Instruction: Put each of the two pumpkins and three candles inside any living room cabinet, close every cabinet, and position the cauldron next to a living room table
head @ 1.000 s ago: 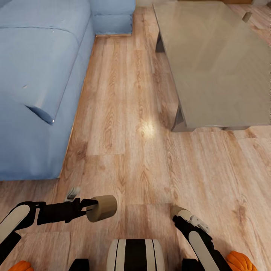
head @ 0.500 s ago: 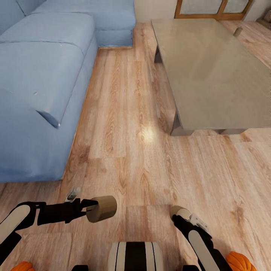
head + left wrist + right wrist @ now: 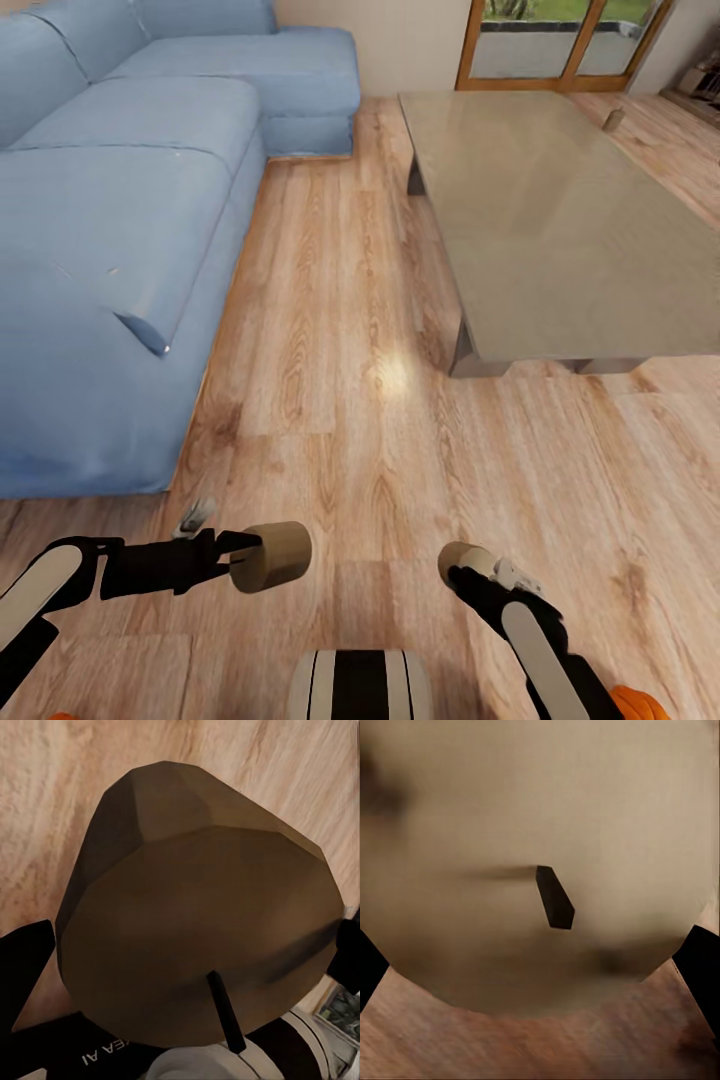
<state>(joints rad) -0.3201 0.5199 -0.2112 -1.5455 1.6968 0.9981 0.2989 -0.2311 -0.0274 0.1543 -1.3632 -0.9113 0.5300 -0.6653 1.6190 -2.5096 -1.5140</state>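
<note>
The head view has tilted up over the last second: the glass doors (image 3: 560, 45) at the far wall now show, and the pumpkins by the robot's base have slid almost off the lower edge, one orange sliver (image 3: 636, 703) left at the right. The things themselves have not moved; the camera has.

The left pincer (image 3: 245, 555) is clenched on a beige candle (image 3: 272, 555), held low over the wood floor (image 3: 340, 330). The right pincer (image 3: 462, 568) grips a second candle (image 3: 455, 556), its wick plain in the right wrist view. A third candle (image 3: 613, 119) stands near the glass desk's (image 3: 560, 230) far edge.

Both hands seem loaded for a cabinet run. A clear floor lane runs between the blue sofa (image 3: 110, 250) and the desk's near corner.
</note>
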